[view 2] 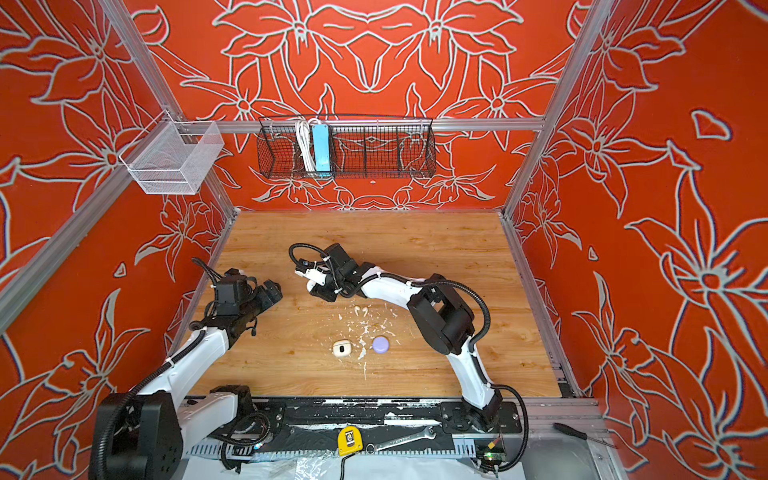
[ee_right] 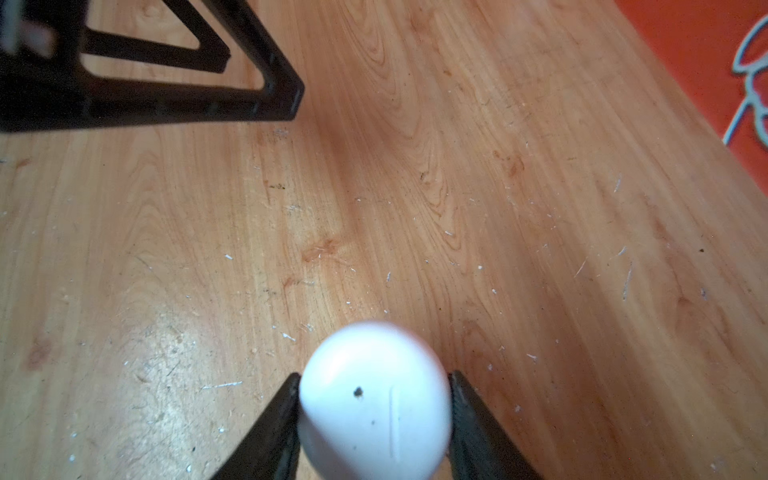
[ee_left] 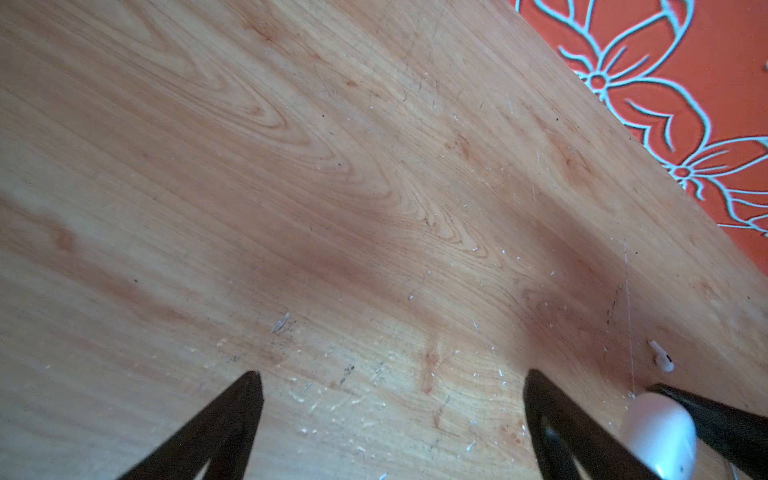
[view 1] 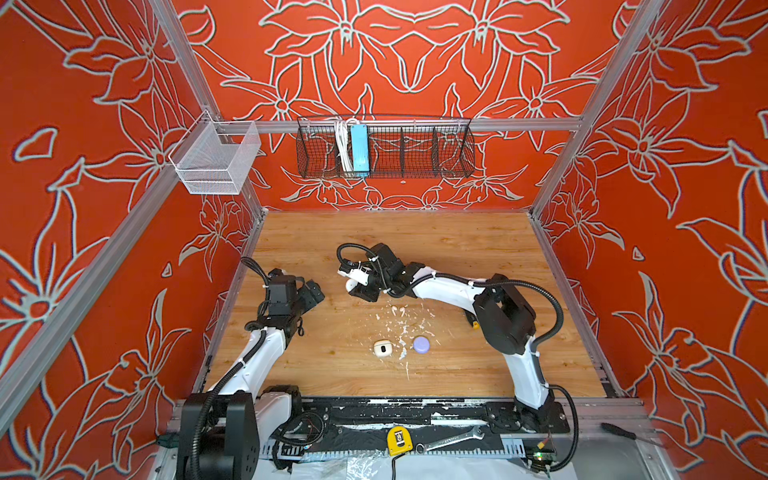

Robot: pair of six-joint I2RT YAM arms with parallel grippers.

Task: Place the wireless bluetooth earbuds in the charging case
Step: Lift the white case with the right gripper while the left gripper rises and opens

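Over the counter [ee_right: 540,208], right gripper [ee_right: 375,376] clamps white charging case [ee_right: 374,415], presenting it toward the spread, empty left gripper [ee_left: 392,374], likely for opening.

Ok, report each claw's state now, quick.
The left claw is open, holding nothing.
The right claw is shut on the white charging case.

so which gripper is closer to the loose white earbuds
Right. The right gripper, holding a white case, hangs just beyond and left of the earbuds; the open left gripper is farther left.
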